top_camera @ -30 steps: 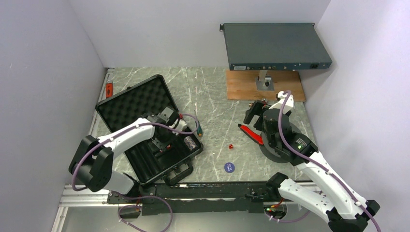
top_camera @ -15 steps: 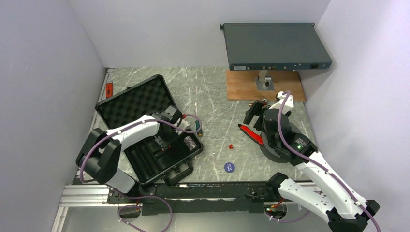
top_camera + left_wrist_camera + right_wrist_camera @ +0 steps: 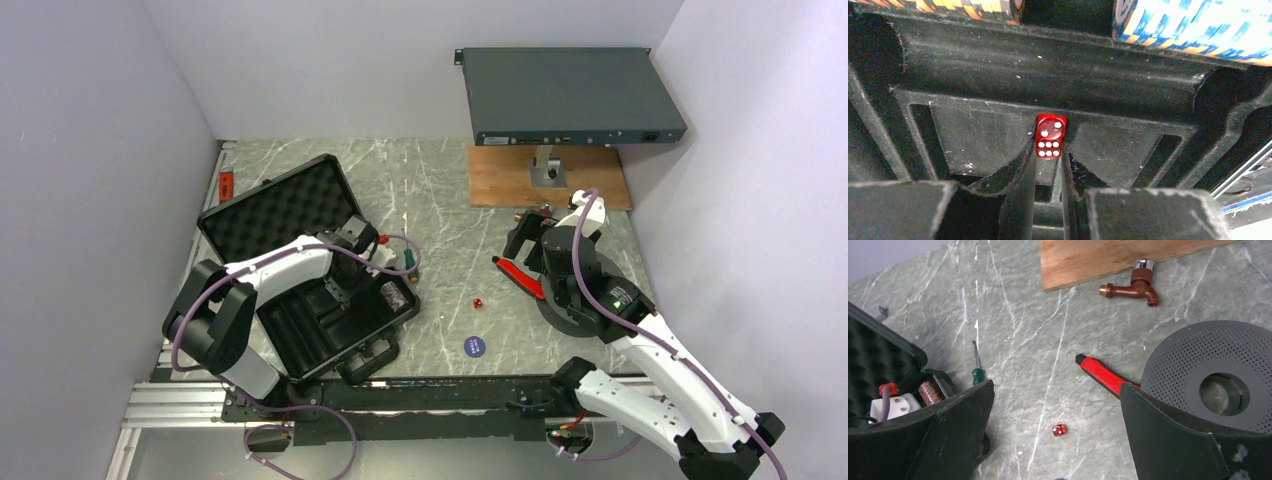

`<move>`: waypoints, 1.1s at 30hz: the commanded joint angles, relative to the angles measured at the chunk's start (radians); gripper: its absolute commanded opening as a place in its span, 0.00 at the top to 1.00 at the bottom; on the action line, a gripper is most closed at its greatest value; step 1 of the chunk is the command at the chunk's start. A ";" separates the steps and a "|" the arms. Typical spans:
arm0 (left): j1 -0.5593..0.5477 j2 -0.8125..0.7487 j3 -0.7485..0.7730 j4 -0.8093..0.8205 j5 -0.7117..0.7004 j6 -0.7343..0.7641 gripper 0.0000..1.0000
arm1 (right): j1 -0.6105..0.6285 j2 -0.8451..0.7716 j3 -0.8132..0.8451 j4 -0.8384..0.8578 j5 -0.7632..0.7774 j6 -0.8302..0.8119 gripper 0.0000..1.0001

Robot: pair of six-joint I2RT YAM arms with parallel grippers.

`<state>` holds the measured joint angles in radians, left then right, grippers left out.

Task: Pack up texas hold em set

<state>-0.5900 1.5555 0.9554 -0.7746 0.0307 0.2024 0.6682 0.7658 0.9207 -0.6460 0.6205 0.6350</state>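
Two arms work over the table (image 3: 440, 200). At left-centre of the overhead view the black briefcase (image 3: 262, 215) lies open, and the left gripper (image 3: 1049, 150) is down inside its tray with its jaws pinched on a red die (image 3: 1050, 136), mid-frame in the wrist view. Right of centre, the right gripper (image 3: 1057, 387) hangs above the marble with its jaws spread wide and nothing between them. An orange chip stack (image 3: 948, 6) and a blue chip stack (image 3: 1198, 27) line that wrist frame's top edge, apparently lying in the tray though cropped. The blue button (image 3: 474, 346) sits low-centre on the table, with a second red die (image 3: 478, 302) near it, just above.
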 commanded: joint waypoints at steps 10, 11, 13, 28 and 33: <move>0.002 0.015 0.017 0.083 0.062 0.014 1.00 | -0.002 -0.008 -0.006 0.020 0.021 -0.014 0.00; 0.003 0.011 0.013 0.083 0.059 0.015 1.00 | -0.003 -0.008 -0.006 0.021 0.021 -0.014 0.00; 0.002 0.002 0.011 0.082 0.056 0.016 0.98 | -0.003 -0.008 -0.006 0.020 0.019 -0.012 0.00; 0.003 -0.079 -0.001 0.028 0.004 0.032 0.51 | -0.002 -0.020 -0.011 0.012 0.030 -0.009 0.00; 0.002 -0.135 -0.004 0.020 0.006 0.012 0.49 | -0.002 -0.014 -0.008 0.016 0.023 -0.008 0.00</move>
<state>-0.5858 1.4921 0.9527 -0.7486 0.0357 0.2226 0.6682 0.7574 0.9169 -0.6468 0.6243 0.6315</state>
